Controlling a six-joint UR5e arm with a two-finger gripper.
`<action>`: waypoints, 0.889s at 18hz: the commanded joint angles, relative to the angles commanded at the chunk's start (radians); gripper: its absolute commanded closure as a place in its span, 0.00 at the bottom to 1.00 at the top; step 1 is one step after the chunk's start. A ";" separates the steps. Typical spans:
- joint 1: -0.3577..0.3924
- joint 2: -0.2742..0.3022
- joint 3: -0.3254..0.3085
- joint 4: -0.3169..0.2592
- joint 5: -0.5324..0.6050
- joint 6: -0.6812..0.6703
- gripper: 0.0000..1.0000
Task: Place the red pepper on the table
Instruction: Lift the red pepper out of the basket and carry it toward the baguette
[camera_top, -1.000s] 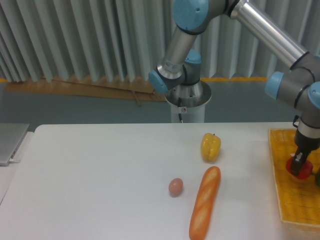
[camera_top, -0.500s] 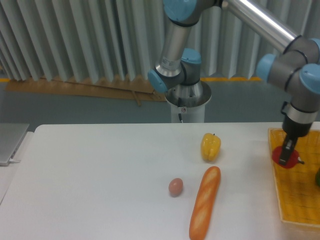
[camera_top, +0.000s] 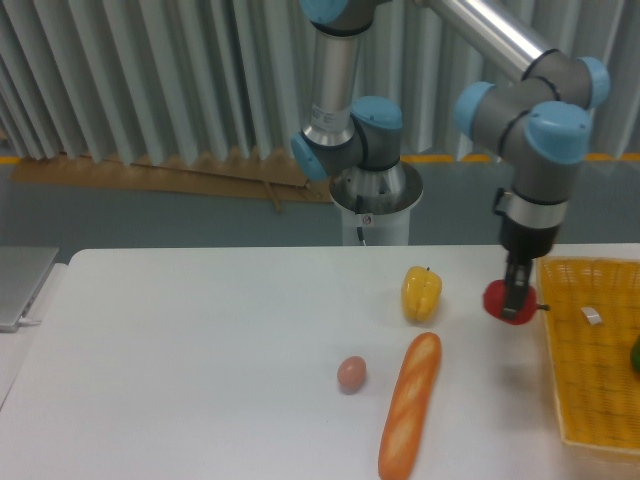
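The gripper (camera_top: 516, 297), apparently clamped on the red pepper (camera_top: 507, 302), hung above the table (camera_top: 200, 350) near its right edge; lowering and release seemed next.

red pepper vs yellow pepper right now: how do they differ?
Colour: the red pepper is glossy red, the yellow pepper is yellow. Support: the red one is held by the gripper above the table, its shadow below it; the yellow one stands free on the table. Position: red sits nearer the basket tray. Both look similar in size.
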 joint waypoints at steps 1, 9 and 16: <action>-0.015 0.002 0.000 0.000 0.002 -0.035 0.58; -0.161 0.002 -0.003 0.012 0.028 -0.385 0.58; -0.328 -0.043 -0.003 0.083 0.211 -0.707 0.58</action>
